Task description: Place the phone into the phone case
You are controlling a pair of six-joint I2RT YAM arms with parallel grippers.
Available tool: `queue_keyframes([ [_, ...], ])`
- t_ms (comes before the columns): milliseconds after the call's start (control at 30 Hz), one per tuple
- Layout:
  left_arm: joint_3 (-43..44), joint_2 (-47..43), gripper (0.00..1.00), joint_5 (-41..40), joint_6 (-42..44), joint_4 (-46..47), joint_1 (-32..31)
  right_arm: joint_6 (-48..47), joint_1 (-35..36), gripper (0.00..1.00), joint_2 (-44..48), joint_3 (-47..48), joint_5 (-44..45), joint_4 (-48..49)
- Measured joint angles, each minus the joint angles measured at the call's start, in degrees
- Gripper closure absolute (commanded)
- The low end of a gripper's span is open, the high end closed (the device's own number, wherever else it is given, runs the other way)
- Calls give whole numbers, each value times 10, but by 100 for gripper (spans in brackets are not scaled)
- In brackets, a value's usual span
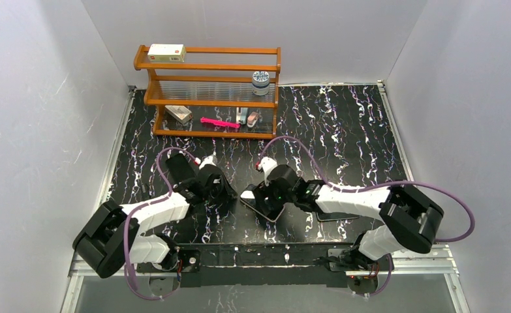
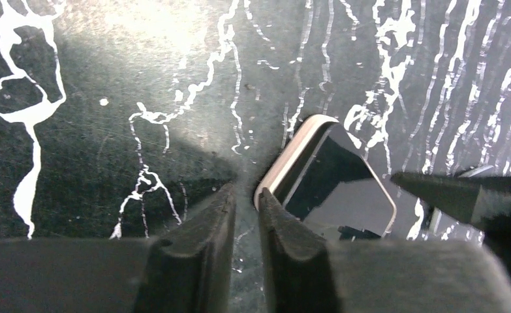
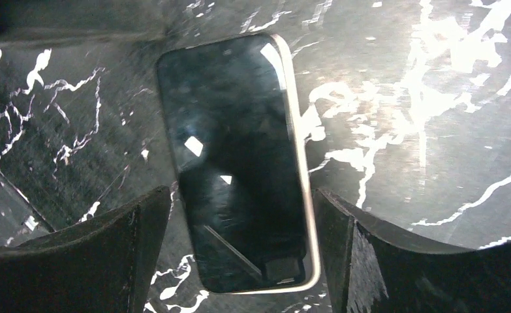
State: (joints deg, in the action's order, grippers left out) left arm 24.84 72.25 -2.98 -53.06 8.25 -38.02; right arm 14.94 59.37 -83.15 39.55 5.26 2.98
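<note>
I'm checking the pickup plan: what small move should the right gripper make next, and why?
Probably close the right gripper on the phone: it is open, straddling the phone's long edges, and the phone lies flat on the table, not yet gripped.

The left arm [image 1: 153, 210] reaches from the left part of the table's [image 1: 344, 130] near edge toward its middle, forearm low; the left gripper [image 2: 246, 192] points down, its fingers [image 2: 203, 228] drawn almost together, a thin gap between; the right arm [image 1: 354, 199] stretches leftward from near the near right corner; the right gripper [image 3: 241, 195] is spread wide, tips close to the surface.
</note>
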Motion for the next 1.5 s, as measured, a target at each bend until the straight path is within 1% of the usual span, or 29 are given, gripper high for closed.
queue_keyframes([
  [67,5,-13,69,4,-1,-9,0,10,-33,17,9,1,-28,-9],
  [133,10,-26,65,12,-6,-12,0,26,-80,18,12,6,-66,-21],
  [233,14,-30,62,35,-12,-9,0,46,-145,20,12,12,-131,-27],
  [300,14,-28,62,49,-17,-8,-1,58,-164,20,12,12,-167,-26],
  [433,10,-16,61,77,-30,12,-5,75,-170,20,7,12,-233,-13],
  [633,6,17,62,96,-40,38,-12,89,-174,20,-30,11,-279,-10],
  [867,0,23,74,91,-45,46,-15,109,-184,20,-53,9,-324,12],
  [967,-7,38,76,98,-54,60,-20,118,-190,20,-55,9,-345,19],
  [1033,-9,38,77,99,-56,65,-21,127,-197,21,-55,5,-361,24],
  [1200,-9,42,78,99,-57,73,-23,172,-224,24,-55,-29,-409,80],
  [1300,-9,44,78,103,-57,76,-23,184,-231,26,-56,-32,-430,85],
  [1500,-20,42,78,113,-66,98,-23,235,-240,27,-65,-61,-481,137],
])
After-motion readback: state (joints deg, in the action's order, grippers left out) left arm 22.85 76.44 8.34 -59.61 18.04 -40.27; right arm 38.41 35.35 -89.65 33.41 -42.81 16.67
